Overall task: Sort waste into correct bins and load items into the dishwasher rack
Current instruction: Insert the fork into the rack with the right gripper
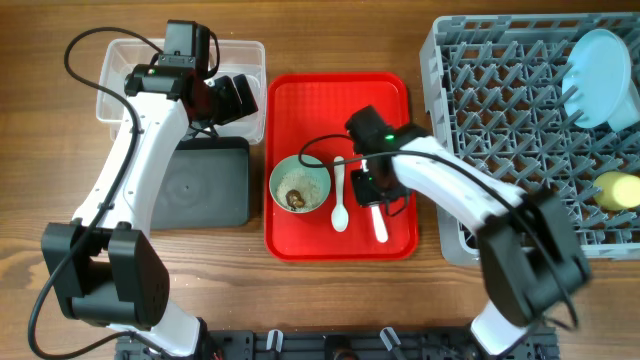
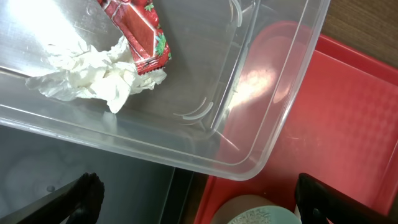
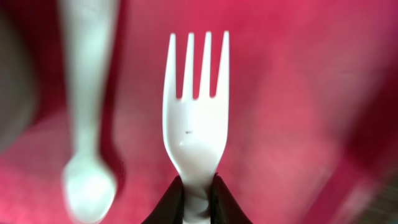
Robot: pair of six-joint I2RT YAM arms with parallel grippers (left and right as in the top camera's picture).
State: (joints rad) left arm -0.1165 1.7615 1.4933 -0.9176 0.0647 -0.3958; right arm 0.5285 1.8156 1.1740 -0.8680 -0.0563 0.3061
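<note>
The right hand (image 3: 198,190) pinches the white fork (image 3: 196,118) at its neck, tines pointing forward, with the dishwasher rack (image 1: 500,90) to its right.

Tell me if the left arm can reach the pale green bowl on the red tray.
Probably yes. The left gripper, jaws open, hangs over the clear tub beside the tray; the bowl sits on the tray's left side with nothing over it. The right gripper holds the fork beyond the spoon.
</note>
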